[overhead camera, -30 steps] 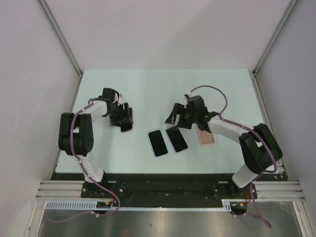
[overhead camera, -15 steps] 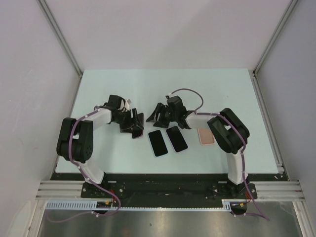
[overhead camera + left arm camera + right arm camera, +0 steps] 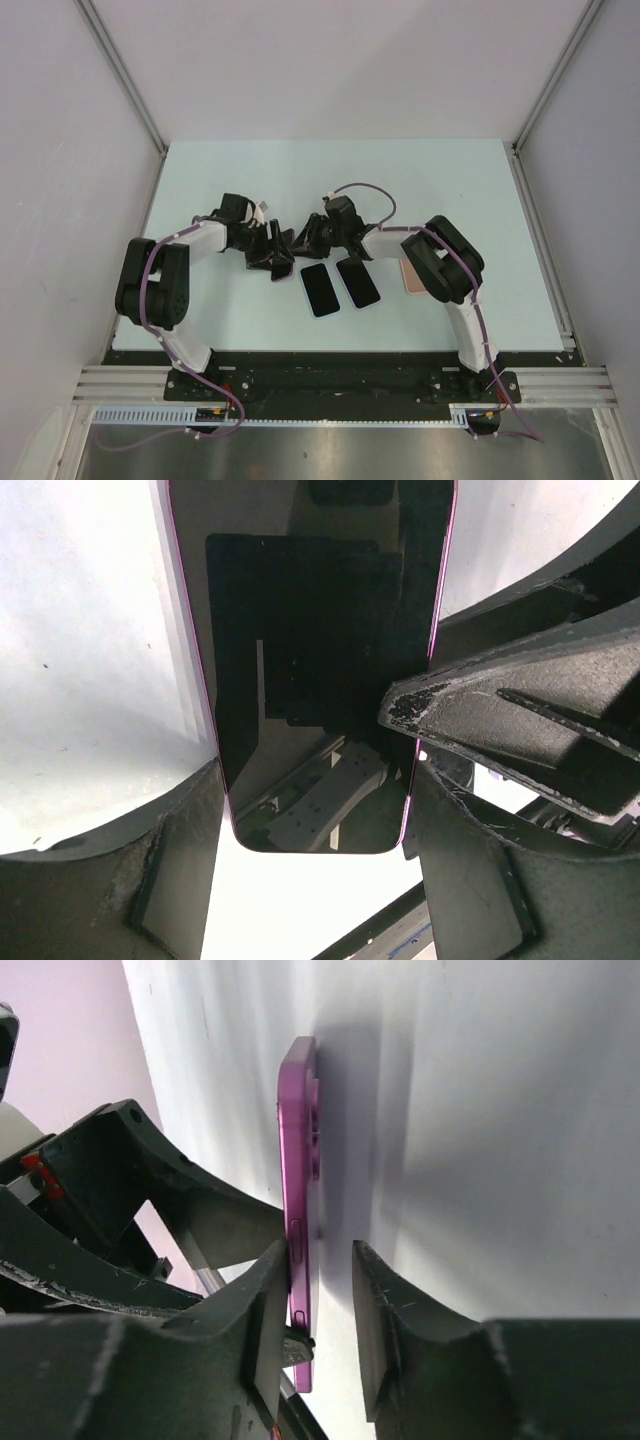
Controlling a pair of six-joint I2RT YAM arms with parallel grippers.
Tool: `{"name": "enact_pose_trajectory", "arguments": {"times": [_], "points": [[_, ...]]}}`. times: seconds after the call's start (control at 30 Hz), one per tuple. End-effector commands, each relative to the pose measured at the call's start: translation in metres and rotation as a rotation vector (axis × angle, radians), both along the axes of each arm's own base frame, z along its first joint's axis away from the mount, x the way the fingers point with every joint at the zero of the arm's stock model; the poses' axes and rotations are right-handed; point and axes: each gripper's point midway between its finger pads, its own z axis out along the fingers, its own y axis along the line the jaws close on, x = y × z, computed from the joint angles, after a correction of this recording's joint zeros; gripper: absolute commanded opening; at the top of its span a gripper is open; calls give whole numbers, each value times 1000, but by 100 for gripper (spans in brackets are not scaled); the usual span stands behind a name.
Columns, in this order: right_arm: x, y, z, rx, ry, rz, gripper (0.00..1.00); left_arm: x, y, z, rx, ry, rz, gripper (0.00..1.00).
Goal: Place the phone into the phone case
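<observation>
My left gripper [image 3: 272, 255] is shut across the width of a purple-edged phone [image 3: 310, 680] with a black screen, and holds it off the table. My right gripper [image 3: 305, 235] meets it from the right. In the right wrist view the phone [image 3: 298, 1160] stands edge-on between the right gripper's [image 3: 322, 1260] jaws. One finger [image 3: 265, 1290] rests on a face of the phone; the other stands a small gap away. That finger also shows in the left wrist view as a dark wedge [image 3: 500, 710] on the screen. A peach-pink phone case [image 3: 409, 279] lies flat, half under the right arm.
Two black phone-sized slabs [image 3: 320, 290] [image 3: 358, 282] lie side by side on the pale table [image 3: 300, 180], just in front of the grippers. White walls with metal rails enclose the table on three sides.
The right arm has swung left to the left gripper, and its jaws have narrowed around the phone. The left gripper has carried the phone a little to the right.
</observation>
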Motion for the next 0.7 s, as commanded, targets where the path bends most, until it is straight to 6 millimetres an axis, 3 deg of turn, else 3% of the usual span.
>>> {"name": "enact_pose_trajectory", "arguments": {"times": [0.0, 0.2, 0.37, 0.47, 0.67], "points": [[9, 13, 8, 41, -15, 11, 28, -25, 3, -27, 47, 110, -2, 50], [8, 14, 19, 79, -17, 34, 0, -18, 1, -12, 33, 72, 3, 67], [19, 8, 45, 126, -56, 34, 0, -10, -3, 13, 12, 20, -7, 91], [22, 1, 61, 143, -73, 45, 0, -5, -6, 37, -2, -34, -16, 98], [38, -38, 101, 127, -171, 58, 0, -1, -11, 97, -30, -192, -29, 100]]}}
